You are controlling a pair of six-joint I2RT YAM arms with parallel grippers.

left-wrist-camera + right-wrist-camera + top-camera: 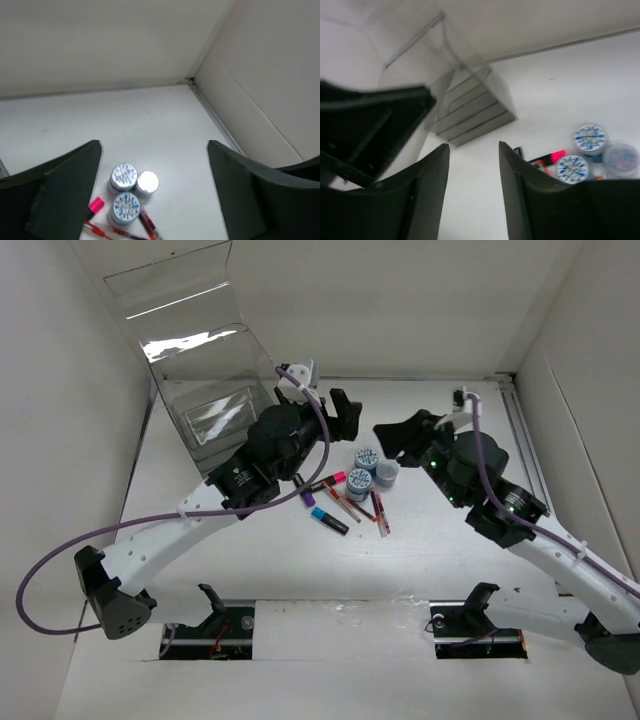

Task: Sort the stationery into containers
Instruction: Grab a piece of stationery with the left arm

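Note:
The stationery lies in a cluster mid-table: two blue-white rolls [366,457] [358,480], a pink-capped marker [328,481], a blue-capped marker [328,520], a purple-capped marker [304,492] and thin red pens [380,512]. The clear organizer [200,370] stands at the far left, lid up, drawers [470,110] at its base. My left gripper [345,412] is open and empty, above and left of the cluster; its view shows the rolls [123,176] and pink cap [96,205] between the fingers [65,190]. My right gripper [390,435] is open and empty, just right of the rolls [590,137].
A third small round pot with a pale lid [387,472] sits against the two rolls, also in the left wrist view [147,182]. White walls enclose the table on the left, back and right. The left arm [370,125] fills the left of the right wrist view.

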